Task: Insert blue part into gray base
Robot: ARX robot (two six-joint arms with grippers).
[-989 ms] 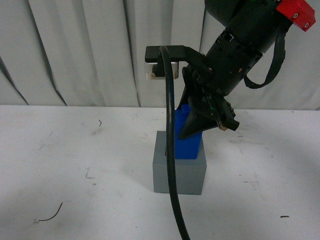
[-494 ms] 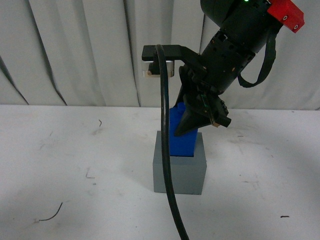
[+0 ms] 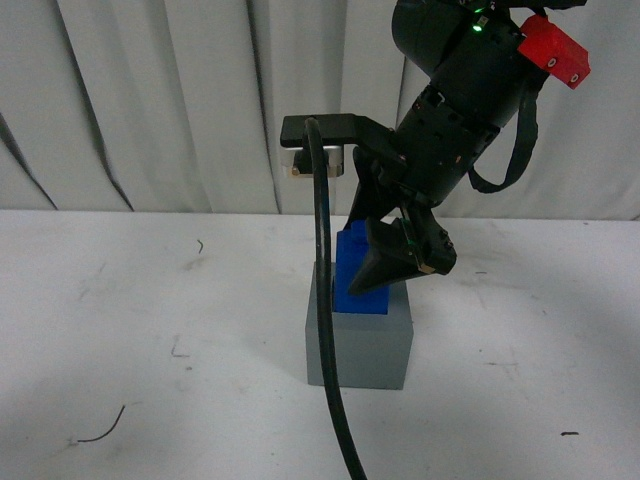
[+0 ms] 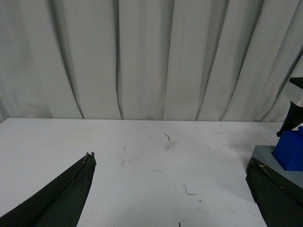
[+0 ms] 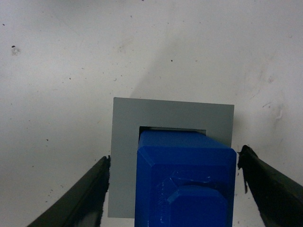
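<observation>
**Operator:** Report hand state and part position.

**Arm:** My right gripper is open. Its fingers flank the blue part with a gap on each side. The part stands in the recess of the gray base, much of it above the rim, and appears to lean slightly. My left gripper is spread wide and holds nothing.

**Operator:** List the hazards.

**Arm:** In my judgement there are two.
1. The part may not be fully seated. A sliver of recess shows on one side, and a tilted block could jam.
2. As I withdraw, a finger or the black cable hanging in front of the base could catch the block and tip it.

**Operator:** Describe the surface and the room.

**Arm:** The table is white and matte, scuffed, with a dark thread on it. A pale pleated curtain hangs behind.
</observation>
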